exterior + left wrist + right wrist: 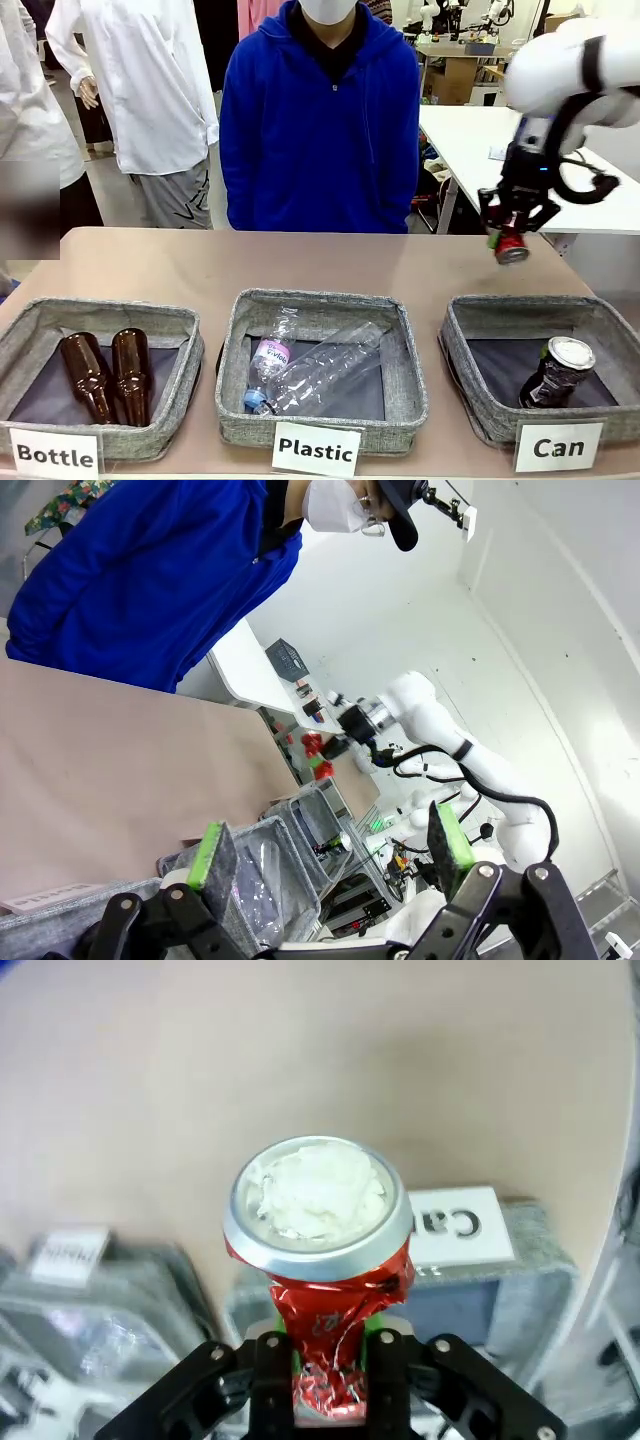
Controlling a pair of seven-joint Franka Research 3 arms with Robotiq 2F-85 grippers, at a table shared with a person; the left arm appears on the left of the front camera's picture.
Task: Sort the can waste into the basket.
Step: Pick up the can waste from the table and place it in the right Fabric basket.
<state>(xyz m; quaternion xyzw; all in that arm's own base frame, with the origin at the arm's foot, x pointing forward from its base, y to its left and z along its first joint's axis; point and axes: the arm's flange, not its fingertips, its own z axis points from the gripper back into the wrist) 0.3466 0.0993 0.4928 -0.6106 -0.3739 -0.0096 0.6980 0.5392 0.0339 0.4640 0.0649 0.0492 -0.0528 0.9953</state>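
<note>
Already the dark can (556,372) lies in the Can basket (470,395); the right hand (512,240) grips the red can (512,247), undropped.

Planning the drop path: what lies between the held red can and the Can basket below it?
In the front view, bare tan tabletop and open air separate the red can in the right gripper from the Can basket.

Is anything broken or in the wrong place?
The red can is crumpled, squashed where the right gripper pinches it in the air. The dark can in the Can basket is dented too. Each basket holds what its sign says.
</note>
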